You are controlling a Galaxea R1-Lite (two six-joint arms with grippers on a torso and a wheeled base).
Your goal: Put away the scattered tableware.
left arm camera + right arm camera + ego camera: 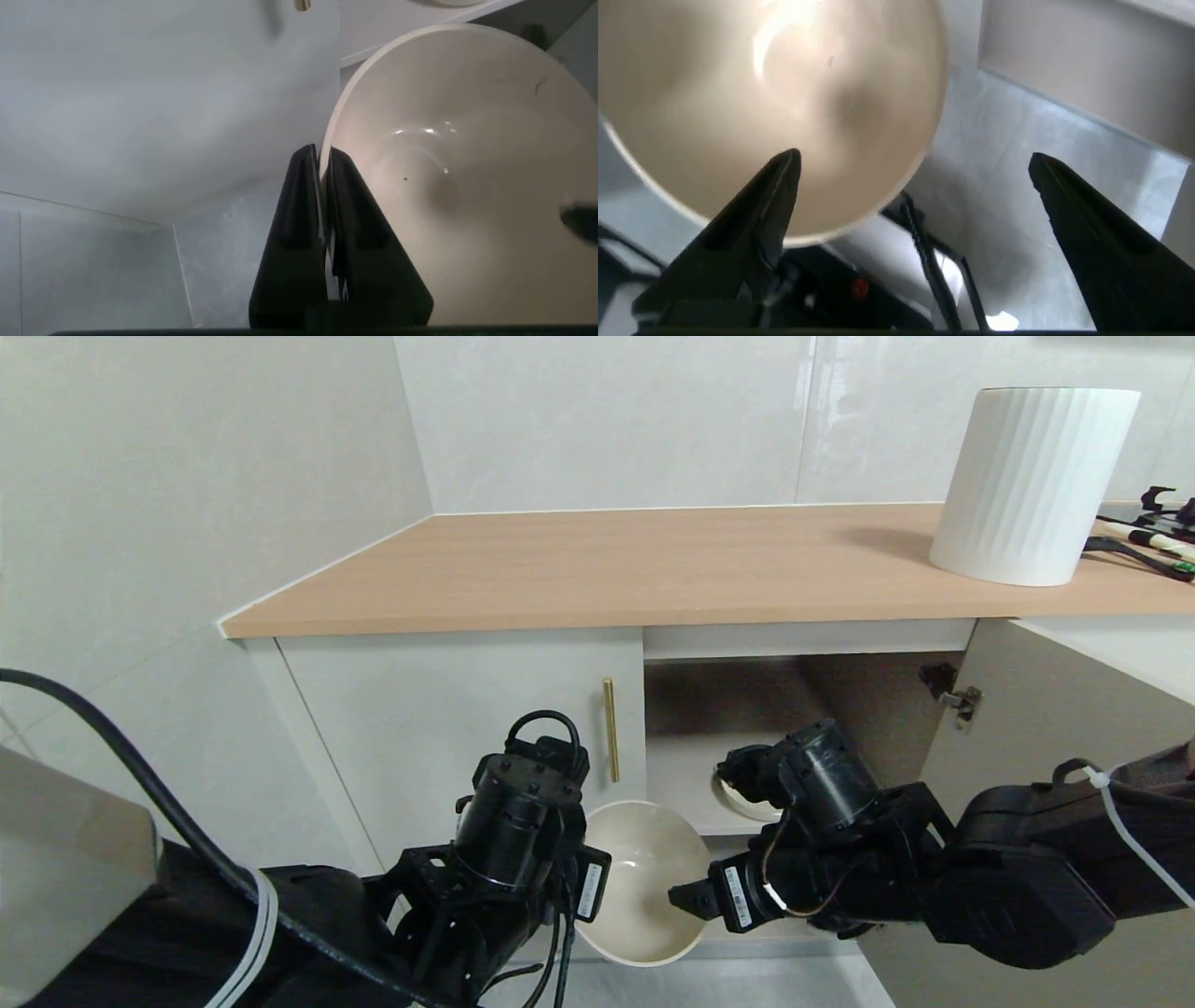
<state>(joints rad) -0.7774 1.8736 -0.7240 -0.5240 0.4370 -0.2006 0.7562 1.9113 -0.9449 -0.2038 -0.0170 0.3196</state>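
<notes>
Bowl (644,882) tipped on edge, mouth toward the wide-open right pincer (913,161), rim pinched by left pincer (323,163).

Pale tiled walls (607,420), wooden countertop (607,569) over white cabinet (448,709) (one door (1055,709) open, brass handle (610,728)).

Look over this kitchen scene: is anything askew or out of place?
The cream bowl hangs tipped on its side before the open cabinet, pinched at the rim by the left gripper. Nothing looks spilled or broken.
</notes>
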